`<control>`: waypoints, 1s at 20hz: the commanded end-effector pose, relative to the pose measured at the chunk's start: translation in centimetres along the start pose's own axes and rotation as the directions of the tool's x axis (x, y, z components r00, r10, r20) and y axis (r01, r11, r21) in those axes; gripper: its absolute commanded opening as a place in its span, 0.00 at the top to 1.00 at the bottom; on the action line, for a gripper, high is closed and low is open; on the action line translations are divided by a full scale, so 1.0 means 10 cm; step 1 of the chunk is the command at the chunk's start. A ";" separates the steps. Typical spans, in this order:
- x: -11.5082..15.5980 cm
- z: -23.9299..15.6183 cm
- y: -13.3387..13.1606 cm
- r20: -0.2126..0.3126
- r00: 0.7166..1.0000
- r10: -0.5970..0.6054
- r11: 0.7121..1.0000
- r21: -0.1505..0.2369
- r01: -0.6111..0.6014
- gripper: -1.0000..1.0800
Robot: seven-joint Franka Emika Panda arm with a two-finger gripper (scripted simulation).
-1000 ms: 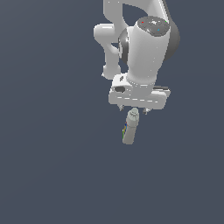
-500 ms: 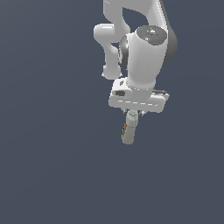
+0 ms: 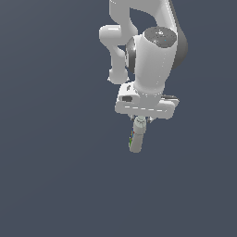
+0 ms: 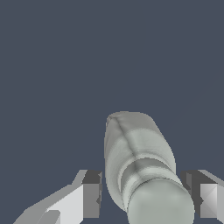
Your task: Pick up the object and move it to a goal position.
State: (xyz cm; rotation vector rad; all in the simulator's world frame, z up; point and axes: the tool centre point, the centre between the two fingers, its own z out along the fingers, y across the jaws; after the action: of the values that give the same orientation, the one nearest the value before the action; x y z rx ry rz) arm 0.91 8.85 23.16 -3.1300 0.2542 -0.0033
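A: Report arm position.

B: The arm (image 3: pixel 148 55) descends from the upper part of the exterior view. The gripper (image 3: pixel 140 121) points down at the counter (image 3: pixel 55 176), a plain dark grey-blue surface. No counter edge or corner appears in either view, so the location cannot be referenced to one.

A: Report bottle position.

B: The bottle (image 3: pixel 136 138) is directly beneath the gripper body. In the exterior view its cap end is up between the fingers and its body extends down and slightly toward that view's left. A strip of coloured label shows on the side facing the exterior view's left. Whether the bottle rests on the counter or is clear of it cannot be told.

A: Report gripper state.

B: In the wrist view the two fingers (image 4: pixel 89 192) stand one on each side of the bottle (image 4: pixel 135 166), level with the neck and round cap. The gripper (image 4: pixel 144 194) is closed on the bottle, gripping it near the neck.

A: Other items?

B: None visible.
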 end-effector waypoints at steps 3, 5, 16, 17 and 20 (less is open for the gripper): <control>0.02 -0.08 -0.02 -0.015 1.000 -0.018 1.000 0.009 0.019 1.00; 0.03 -0.14 -0.03 -0.026 0.999 -0.034 0.999 0.016 0.035 1.00; 0.08 -0.77 -0.13 -0.141 0.973 -0.182 0.978 0.079 0.195 1.00; 0.08 -0.84 -0.14 -0.156 0.967 -0.199 0.973 0.085 0.214 1.00; 0.08 -1.07 -0.16 -0.199 0.948 -0.248 0.957 0.102 0.272 1.00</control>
State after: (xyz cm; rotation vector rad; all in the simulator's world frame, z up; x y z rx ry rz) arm 1.73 10.16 31.95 -3.0277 -0.1134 -0.2467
